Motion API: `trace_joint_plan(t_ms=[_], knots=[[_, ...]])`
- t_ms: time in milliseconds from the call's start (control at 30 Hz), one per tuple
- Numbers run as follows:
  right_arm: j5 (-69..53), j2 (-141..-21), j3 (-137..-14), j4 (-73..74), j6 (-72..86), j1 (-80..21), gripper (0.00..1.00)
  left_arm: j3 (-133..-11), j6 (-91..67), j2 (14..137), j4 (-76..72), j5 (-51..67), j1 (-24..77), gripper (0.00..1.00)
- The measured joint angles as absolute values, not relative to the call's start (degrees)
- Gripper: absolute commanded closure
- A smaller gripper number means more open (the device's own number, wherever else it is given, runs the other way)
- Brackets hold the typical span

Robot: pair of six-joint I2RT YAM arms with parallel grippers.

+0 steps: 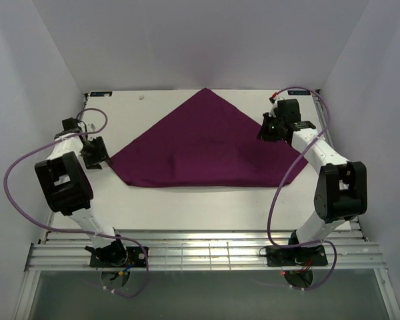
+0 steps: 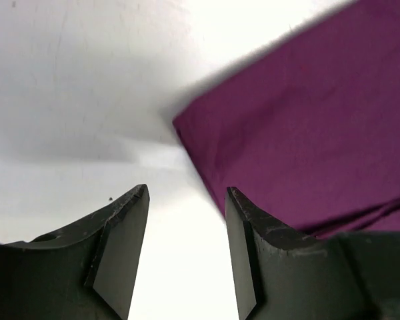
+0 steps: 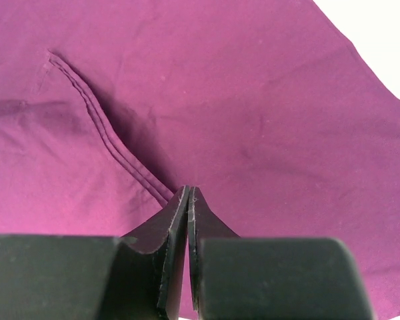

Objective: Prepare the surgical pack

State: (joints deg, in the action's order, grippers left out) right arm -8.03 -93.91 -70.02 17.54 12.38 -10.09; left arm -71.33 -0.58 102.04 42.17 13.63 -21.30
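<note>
Deep-purple cloth folded into a triangle is lying on the white surface. Left tool is hovering spread and empty just beside the cloth's left corner. Right tool is sitting pressed together over the cloth's right side.

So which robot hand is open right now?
The left gripper: its fingers stand apart with nothing between them. The right gripper, over the purple cloth, has its fingers pressed together.
</note>
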Motion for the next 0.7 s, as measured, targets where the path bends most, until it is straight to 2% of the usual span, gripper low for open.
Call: trace_joint_plan(t_ms=[300, 500, 600, 700], knots=[[-7.29, -94.13, -70.00, 17.15, 12.40, -10.11, 0.92, -76.53, -2.07, 111.81, 38.96, 14.35, -20.99, 0.40], [-6.98, -94.87, -70.00, 16.34, 13.08, -10.11, 0.92, -79.15, -2.59, 113.99, 37.06, 15.51, -21.04, 0.45], [-6.52, -95.00, -70.00, 16.36, 13.52, -10.11, 0.92, -78.78, -2.59, 114.02, 36.62, 18.17, -21.06, 0.52], [-5.80, -95.00, -70.00, 16.40, 13.82, -10.11, 0.92, -77.38, -2.59, 113.65, 36.23, 22.20, -21.04, 0.53]])
